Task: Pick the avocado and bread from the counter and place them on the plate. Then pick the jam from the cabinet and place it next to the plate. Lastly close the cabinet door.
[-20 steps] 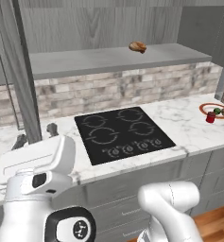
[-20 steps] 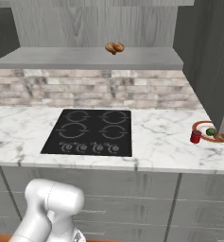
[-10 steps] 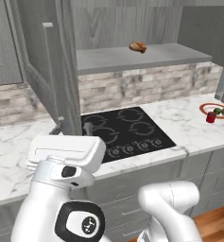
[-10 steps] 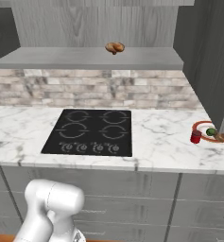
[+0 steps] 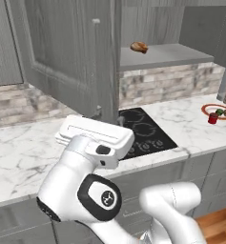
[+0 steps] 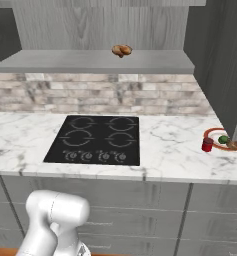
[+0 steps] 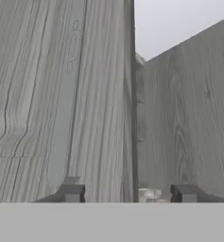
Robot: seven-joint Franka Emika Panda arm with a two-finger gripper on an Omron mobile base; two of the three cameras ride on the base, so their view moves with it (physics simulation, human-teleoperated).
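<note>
Up at the door: gripper tips straddle the cabinet door edge
Grip: partly closed; hold cannot be told
Room: counter beside plate taken by the jam

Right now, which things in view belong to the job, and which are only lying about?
Job: plate, avocado, jam beside the plate, cabinet door, gripper at the door's edge.
Lying about: pastry on the shelf, cooktop.
</note>
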